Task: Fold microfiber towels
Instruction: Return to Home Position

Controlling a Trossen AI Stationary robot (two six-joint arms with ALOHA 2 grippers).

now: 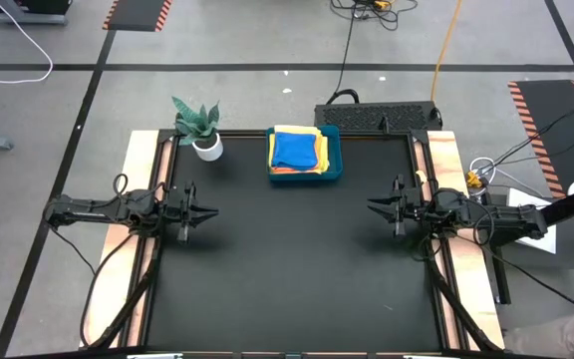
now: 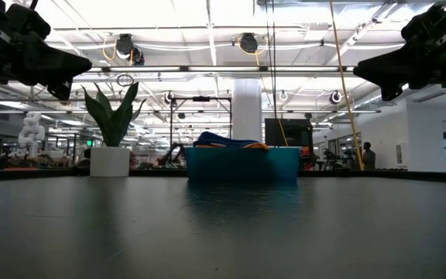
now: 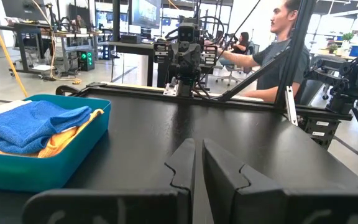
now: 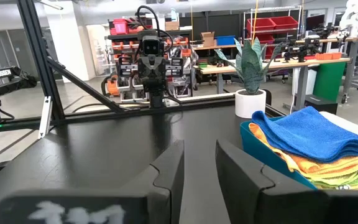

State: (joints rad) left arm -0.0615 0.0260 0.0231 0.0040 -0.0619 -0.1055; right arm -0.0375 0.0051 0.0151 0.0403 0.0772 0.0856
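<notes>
A stack of microfiber towels (image 1: 295,150) lies in a teal tray (image 1: 335,152) at the table's far middle. A folded blue towel (image 4: 316,138) is on top, with orange and yellow ones under it and a lime green edge (image 4: 337,182) at the bottom. My left gripper (image 1: 213,211) hovers over the table's left side, pointing right, fingers shut and empty. My right gripper (image 1: 371,206) hovers over the right side, pointing left, with a narrow gap between its fingers (image 4: 199,168), empty. Both are well nearer than the tray and clear of the table.
A potted plant in a white pot (image 1: 205,140) stands left of the tray at the far edge. The black table top (image 1: 287,269) lies bare between and in front of the grippers. A person (image 3: 278,56) sits beyond the table's right side.
</notes>
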